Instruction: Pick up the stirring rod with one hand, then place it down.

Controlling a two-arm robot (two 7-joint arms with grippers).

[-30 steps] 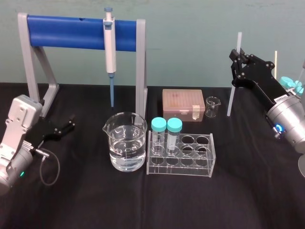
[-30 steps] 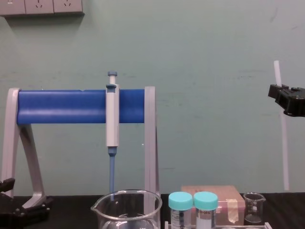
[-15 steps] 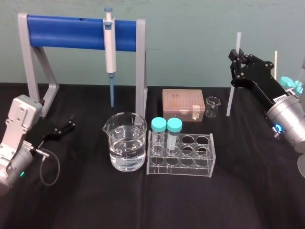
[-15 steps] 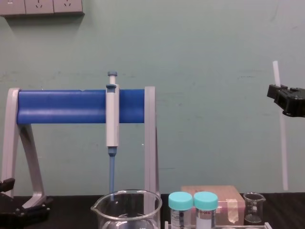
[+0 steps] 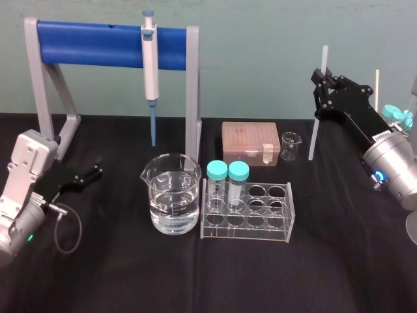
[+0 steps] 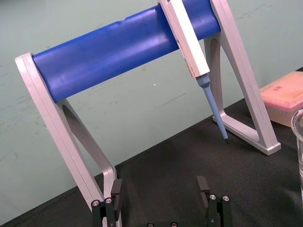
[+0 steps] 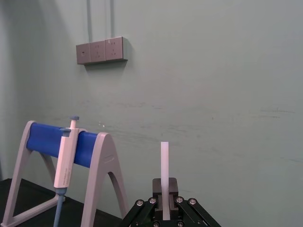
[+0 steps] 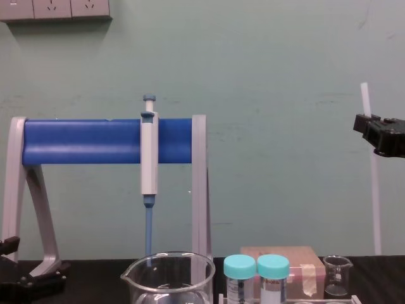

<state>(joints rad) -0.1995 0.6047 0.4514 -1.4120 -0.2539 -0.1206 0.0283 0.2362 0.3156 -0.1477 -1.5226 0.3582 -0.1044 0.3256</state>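
Sideways, the chest view shows the stirring rod [image 8: 374, 196] gripped nearly upright.

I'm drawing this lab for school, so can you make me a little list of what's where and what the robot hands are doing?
right gripper: raised on the right, fingers shut on the stirring rod
stirring rod: nearly upright, lower end close to the table, beside the small beaker
left gripper: parked low on the left, fingers open, holding nothing
pipette: hanging on the blue stand
big beaker: middle of the table, clear liquid inside
tube rack: holds two teal-capped tubes
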